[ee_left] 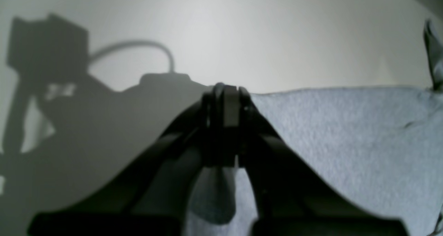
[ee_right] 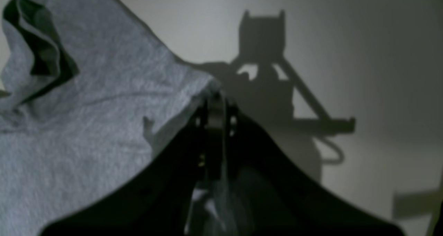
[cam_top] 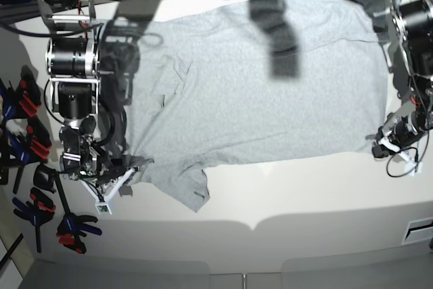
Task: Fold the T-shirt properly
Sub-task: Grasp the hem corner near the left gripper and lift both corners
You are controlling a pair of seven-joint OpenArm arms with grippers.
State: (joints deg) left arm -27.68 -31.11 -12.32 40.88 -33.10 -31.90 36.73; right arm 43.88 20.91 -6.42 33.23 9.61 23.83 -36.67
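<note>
Left wrist view. The left gripper has its jaws pressed together on an edge of the T-shirt. Grey heather cloth runs off to the right of the jaws and hangs below them between the finger bases. To the left of the jaws lies the bare white table, crossed by the dark shadow of arm and cable. At the far right edge a crumpled bit of cloth stands up, blurred.

Right wrist view. The right gripper is likewise clamped together on a T-shirt edge. Cloth spreads left of the jaws and rises to a loose fold with a dark hollow at upper left. Some fabric shows below the jaws between the fingers. To the right of the jaws is plain table with the arm's shadow on it.

Base view. The T-shirt lies spread, plain side up, across the table. The right gripper pinches the shirt's near corner on this view's left, beside a sleeve flap that pokes toward the table front. The left gripper pinches the near corner on this view's right. Coloured spring clamps lie outboard of the right arm, well apart from the cloth.
</note>
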